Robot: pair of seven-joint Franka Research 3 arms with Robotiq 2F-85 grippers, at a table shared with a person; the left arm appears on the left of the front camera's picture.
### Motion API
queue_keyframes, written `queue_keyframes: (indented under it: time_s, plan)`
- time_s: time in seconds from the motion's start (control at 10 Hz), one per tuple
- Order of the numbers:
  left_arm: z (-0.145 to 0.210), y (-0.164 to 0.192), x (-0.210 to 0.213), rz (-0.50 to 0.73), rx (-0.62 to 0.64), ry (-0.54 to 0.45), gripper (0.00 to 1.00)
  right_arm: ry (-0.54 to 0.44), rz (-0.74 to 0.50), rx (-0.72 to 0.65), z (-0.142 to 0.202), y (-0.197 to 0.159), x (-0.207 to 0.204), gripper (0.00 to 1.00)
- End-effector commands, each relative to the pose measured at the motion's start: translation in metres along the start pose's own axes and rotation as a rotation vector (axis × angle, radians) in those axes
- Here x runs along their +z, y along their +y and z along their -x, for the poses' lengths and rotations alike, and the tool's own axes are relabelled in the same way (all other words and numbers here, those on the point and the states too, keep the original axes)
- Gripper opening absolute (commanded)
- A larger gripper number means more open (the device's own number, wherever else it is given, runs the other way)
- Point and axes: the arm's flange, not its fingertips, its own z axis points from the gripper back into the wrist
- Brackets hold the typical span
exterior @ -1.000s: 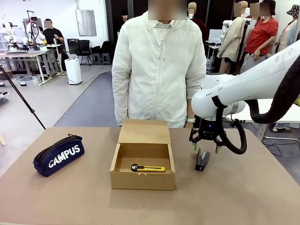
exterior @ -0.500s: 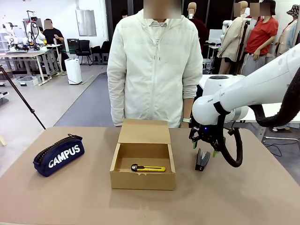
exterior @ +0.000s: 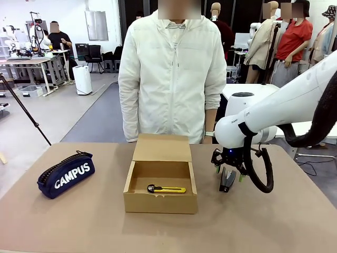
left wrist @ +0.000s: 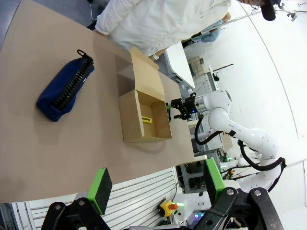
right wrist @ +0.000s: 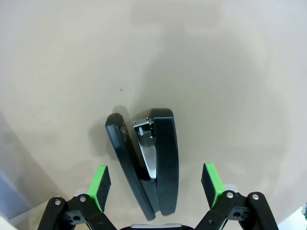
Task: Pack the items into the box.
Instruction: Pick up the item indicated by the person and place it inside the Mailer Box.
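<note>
Front view: the right tool (exterior: 228,171), jaws wide, is hovering just above the small black stapler (exterior: 227,180), which is lying on the tabletop (exterior: 274,221) right of the open brown cardboard box (exterior: 160,203). The slim yellow-and-black utility knife (exterior: 166,189) is lying inside the box, and the navy zip pencil case (exterior: 66,175) is lying well to its left.

Left wrist view: the left tool (left wrist: 157,184) is hanging wide and empty, far from the box.

Right wrist view: the green pads (right wrist: 100,184) are straddling the stapler, apart from it.

I judge that the stapler pickup is in hand. It calls next for lowering and closing squarely across the stapler's body.

A brown surface (exterior: 79,221) carries three things: a navy "CAMPUS" pencil case (exterior: 66,174) at the robot's left, an open cardboard box (exterior: 160,202) at centre, lid flap raised, and a black stapler (exterior: 227,179) near its right side.
</note>
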Motion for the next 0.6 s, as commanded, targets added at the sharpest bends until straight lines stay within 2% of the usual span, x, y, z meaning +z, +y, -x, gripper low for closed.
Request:
queue_keyframes:
  time_s: [0.0, 0.2, 0.3, 0.4, 0.5]
  plan:
    - [-0.0004, -0.0004, 0.0002, 0.02, -0.018, -0.008, 1.0, 0.019, -0.033, 0.029, -0.0034, -0.0013, -0.0096, 1.0]
    - [-0.0004, -0.0004, 0.0002, 0.02, -0.018, -0.008, 1.0, 0.028, -0.035, 0.061, 0.0005, -0.0035, -0.0133, 1.0]
    - [-0.0004, -0.0004, 0.0002, 0.02, -0.018, -0.008, 1.0, 0.036, -0.029, 0.086, 0.0025, -0.0047, -0.0147, 0.41]
    - [-0.0004, -0.0004, 0.0002, 0.02, -0.018, -0.008, 1.0, 0.041, -0.034, 0.092, 0.0022, -0.0042, -0.0143, 0.0]
    - [-0.0004, -0.0004, 0.0002, 0.02, -0.018, -0.008, 1.0, 0.042, -0.032, 0.09, 0.002, -0.0037, -0.0155, 0.0]
